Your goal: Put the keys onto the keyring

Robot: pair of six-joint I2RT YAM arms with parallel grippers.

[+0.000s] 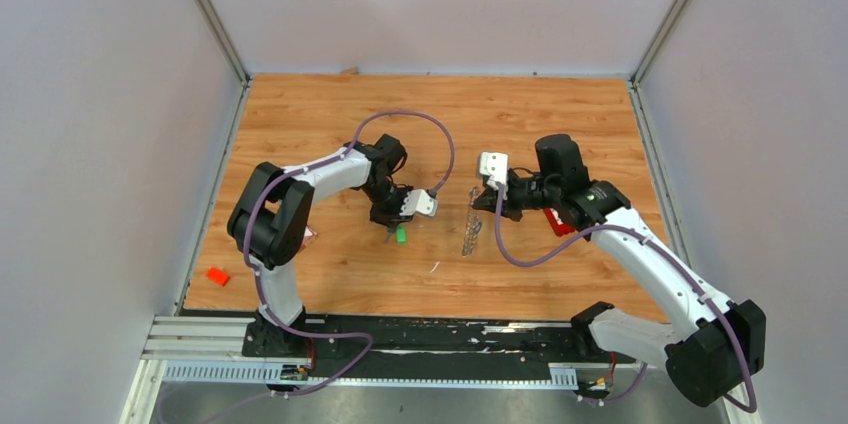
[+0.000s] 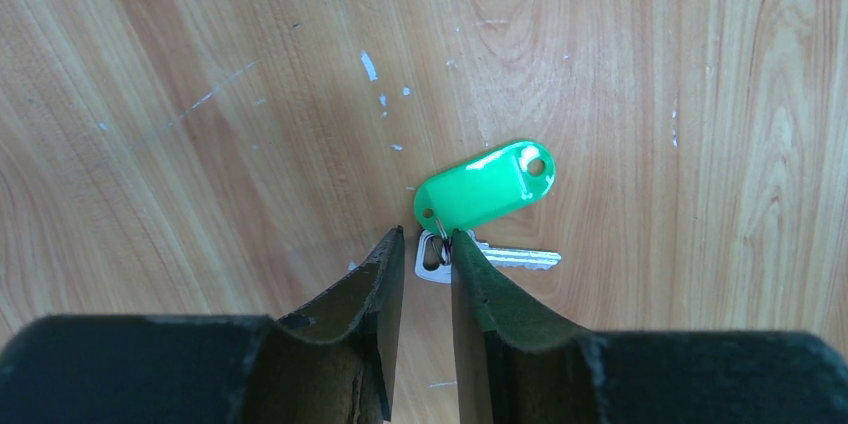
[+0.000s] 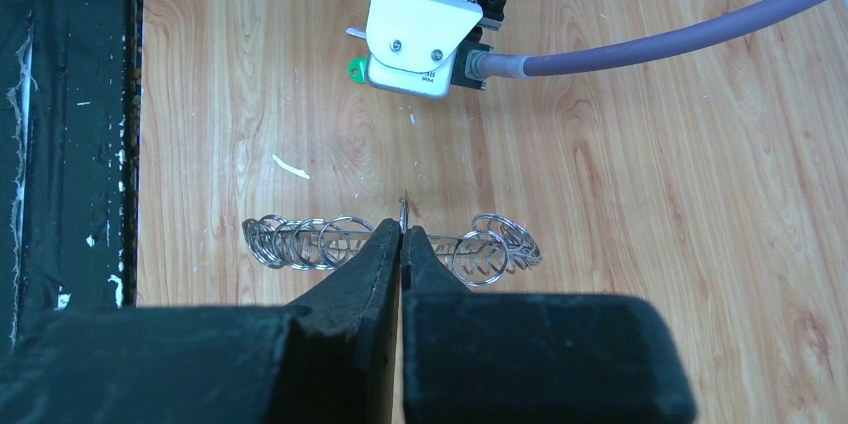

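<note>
Right tool (image 3: 402, 229) pinches keyring (image 3: 487, 250); left tool (image 2: 428, 236) narrow astride key (image 2: 520, 259) head, grip unclear. Clamp head firmly before lifting toward keyring.

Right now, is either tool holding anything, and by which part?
Right tool pinches the keyring by one middle loop. Left tool straddles the head of the key; grip unclear.
</note>
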